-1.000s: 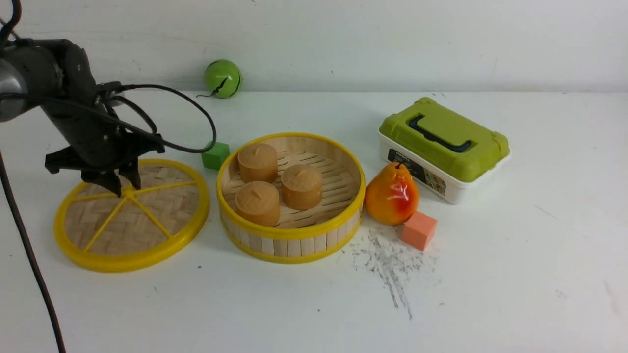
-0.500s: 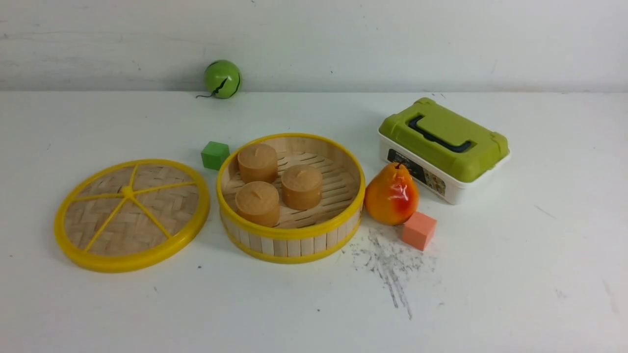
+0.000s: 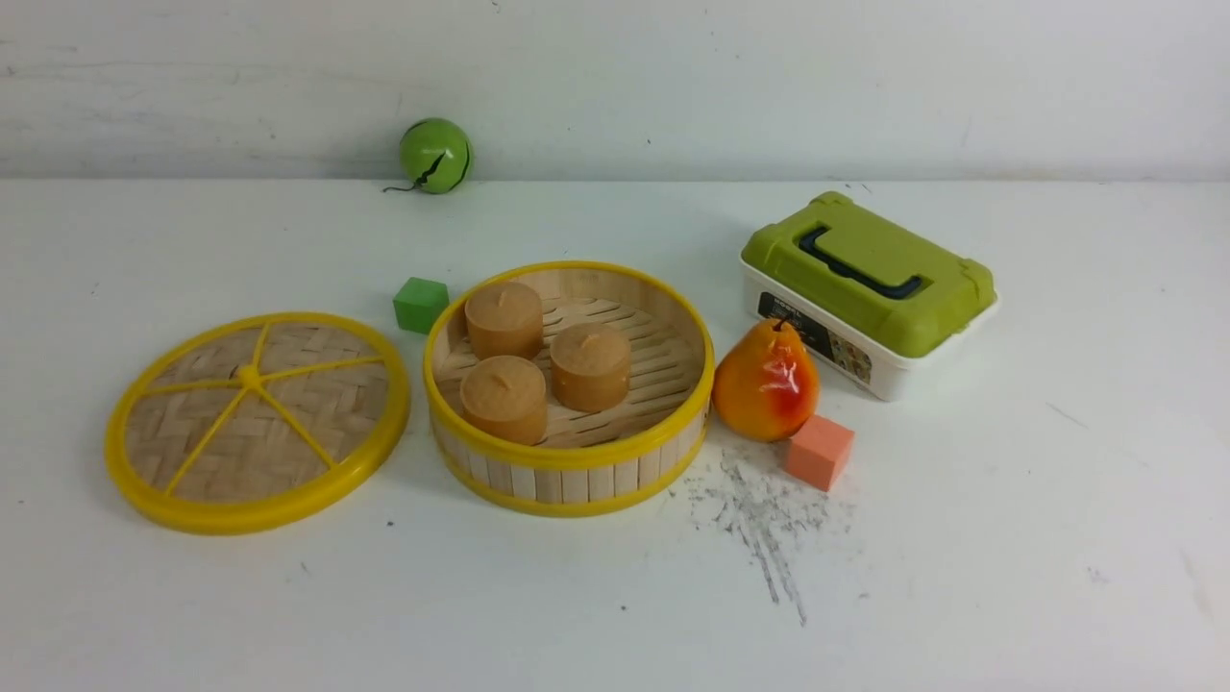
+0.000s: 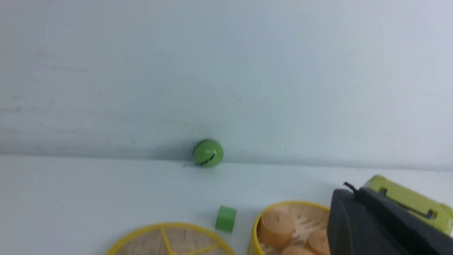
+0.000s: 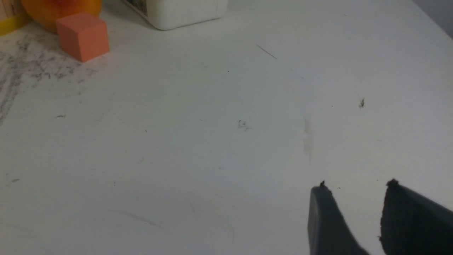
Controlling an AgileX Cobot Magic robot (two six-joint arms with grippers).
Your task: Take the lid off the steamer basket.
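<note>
The lid (image 3: 258, 423), a woven disc with a yellow rim and spokes, lies flat on the table to the left of the steamer basket (image 3: 567, 481). The basket stands uncovered with three brown cylinders (image 3: 504, 317) inside. Neither arm shows in the front view. In the left wrist view my left gripper (image 4: 348, 191) is shut and empty, raised and back from the lid (image 4: 170, 241) and the basket (image 4: 262, 216). In the right wrist view my right gripper (image 5: 355, 187) hangs open over bare table, with nothing between its fingers.
A green ball (image 3: 436, 154) rests against the back wall and a green cube (image 3: 421, 304) sits behind the basket's left side. Right of the basket are a pear (image 3: 766, 382), an orange cube (image 3: 820, 452) and a white box with a green lid (image 3: 870, 288).
My left arm, which stood over the lid's hub with its gripper open, has pulled back out of the front view and its gripper has shut. The lid stays flat on the table.
</note>
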